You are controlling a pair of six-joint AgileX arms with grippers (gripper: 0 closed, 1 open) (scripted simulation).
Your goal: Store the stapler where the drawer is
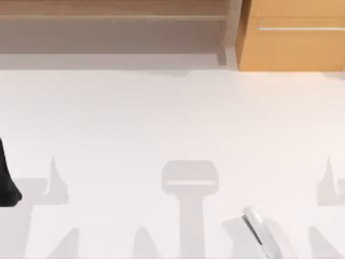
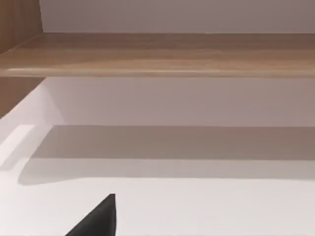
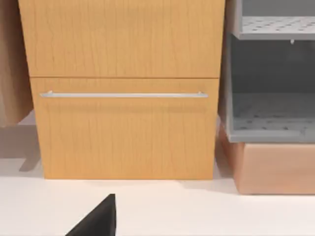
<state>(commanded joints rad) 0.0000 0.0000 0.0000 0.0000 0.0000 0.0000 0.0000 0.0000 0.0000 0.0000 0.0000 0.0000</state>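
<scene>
A white table (image 1: 161,118) seen from above, with furniture lined along its far edge. The stapler (image 1: 257,229), slim and white and silver, lies flat near the front edge on the table's right side, angled slightly, with nothing touching it. The drawer (image 1: 294,38) stands at the far right of the table, well apart from the stapler; its light wooden front faces forward, and from the right wrist camera its thin silver bar handle (image 3: 123,95) runs across a front that looks closed, so it would likely need pulling open before anything goes inside. A wide, darker wooden shelf (image 1: 113,21) fills the far left, and a grey rack (image 3: 270,88) on a pale box sits just beside the drawer. The left arm (image 1: 6,183) is parked at the table's left edge, a dark shape only. Whether either hand is wide or narrow cannot be told, and neither holds the stapler. The task looks not yet begun.
</scene>
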